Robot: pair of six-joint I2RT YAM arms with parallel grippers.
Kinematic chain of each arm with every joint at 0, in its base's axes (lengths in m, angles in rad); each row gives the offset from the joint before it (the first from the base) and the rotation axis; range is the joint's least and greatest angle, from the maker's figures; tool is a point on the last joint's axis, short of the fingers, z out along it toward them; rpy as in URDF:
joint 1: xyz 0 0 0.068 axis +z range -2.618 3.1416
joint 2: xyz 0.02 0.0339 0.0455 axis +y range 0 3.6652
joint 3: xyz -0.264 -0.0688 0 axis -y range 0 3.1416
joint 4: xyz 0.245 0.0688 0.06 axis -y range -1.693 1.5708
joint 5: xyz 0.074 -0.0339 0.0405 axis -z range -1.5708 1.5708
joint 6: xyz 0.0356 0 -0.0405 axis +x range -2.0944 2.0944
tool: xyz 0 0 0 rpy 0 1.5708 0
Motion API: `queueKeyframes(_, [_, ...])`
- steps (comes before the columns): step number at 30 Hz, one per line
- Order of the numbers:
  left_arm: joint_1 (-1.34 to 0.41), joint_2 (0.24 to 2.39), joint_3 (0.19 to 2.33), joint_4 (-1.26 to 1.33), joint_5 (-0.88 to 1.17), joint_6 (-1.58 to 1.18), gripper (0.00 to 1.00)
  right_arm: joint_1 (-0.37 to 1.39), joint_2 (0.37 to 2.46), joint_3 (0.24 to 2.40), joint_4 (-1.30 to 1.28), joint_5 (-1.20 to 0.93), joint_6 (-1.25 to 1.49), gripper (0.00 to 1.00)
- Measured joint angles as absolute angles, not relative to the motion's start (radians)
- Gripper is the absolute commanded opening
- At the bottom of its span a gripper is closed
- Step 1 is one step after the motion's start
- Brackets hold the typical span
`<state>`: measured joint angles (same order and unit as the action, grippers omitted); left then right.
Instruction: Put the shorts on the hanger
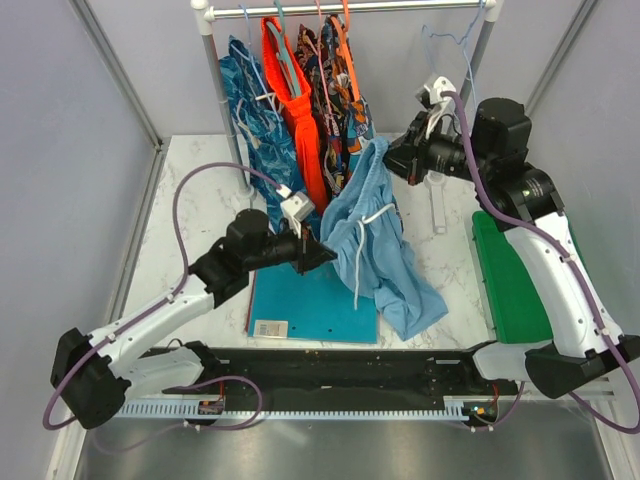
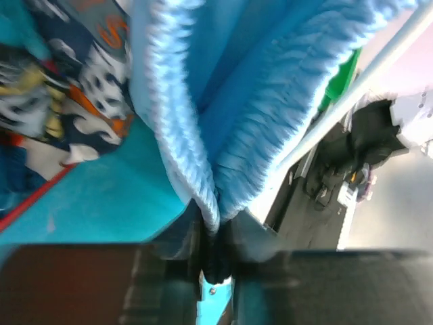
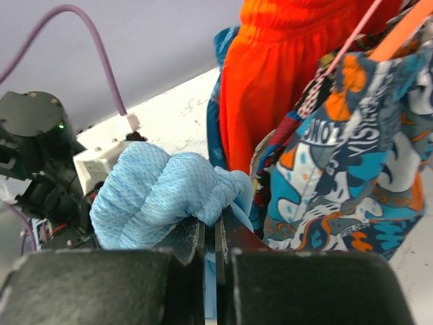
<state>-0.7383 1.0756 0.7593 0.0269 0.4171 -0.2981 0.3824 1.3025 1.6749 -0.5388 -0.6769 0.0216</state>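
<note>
At the bottom of the left wrist view, the left gripper (image 2: 215,261) is seen pressed together on a gathered fold of the shorts (image 2: 270,88), whose ribbed waistband rises straight out from between its fingers. The right gripper (image 3: 215,233) is likewise closed, with a bunched end of the waistband pinched in it. The shorts are held up between the two grippers, and the legs are draped below them onto a teal board (image 1: 300,300) and the table (image 1: 200,200). The hanger (image 1: 462,45) is hung on the rail (image 1: 400,7) above and beyond the right gripper, apart from the shorts. Orange shorts (image 1: 290,90) and printed shorts (image 1: 335,95) are hung just beyond its fingertips
</note>
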Motion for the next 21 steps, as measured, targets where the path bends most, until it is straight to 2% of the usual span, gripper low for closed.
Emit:
queueKeyframes(5, [-0.614, 1.053, 0.960, -0.154, 0.446, -0.244, 0.02, 0.382, 1.303, 1.791, -0.551, -0.543, 0.051, 0.00])
queueKeyframes(8, [-0.547, 1.039, 1.188, -0.319, 0.448, -0.119, 0.02, 0.382, 1.307, 1.916, -0.558, -0.472, 0.067, 0.00])
queueKeyframes(12, [-0.546, 1.043, 1.526, -0.497, 0.441, 0.065, 0.02, 0.384, 1.356, 2.160, -0.593, -0.406, 0.078, 0.00])
queueKeyframes(14, [-0.547, 1.070, 1.706, -0.589, 0.420, 0.153, 0.02, 0.384, 1.364, 2.212, -0.607, -0.390, 0.077, 0.00])
queueKeyframes(17, [-0.546, 1.092, 1.834, -0.698, 0.397, 0.235, 0.02, 0.386, 1.338, 2.170, -0.636, -0.389, 0.078, 0.00])
queueKeyframes(21, [-0.546, 1.144, 1.866, -0.841, 0.370, 0.287, 0.02, 0.387, 1.282, 1.961, -0.671, -0.382, 0.079, 0.00])
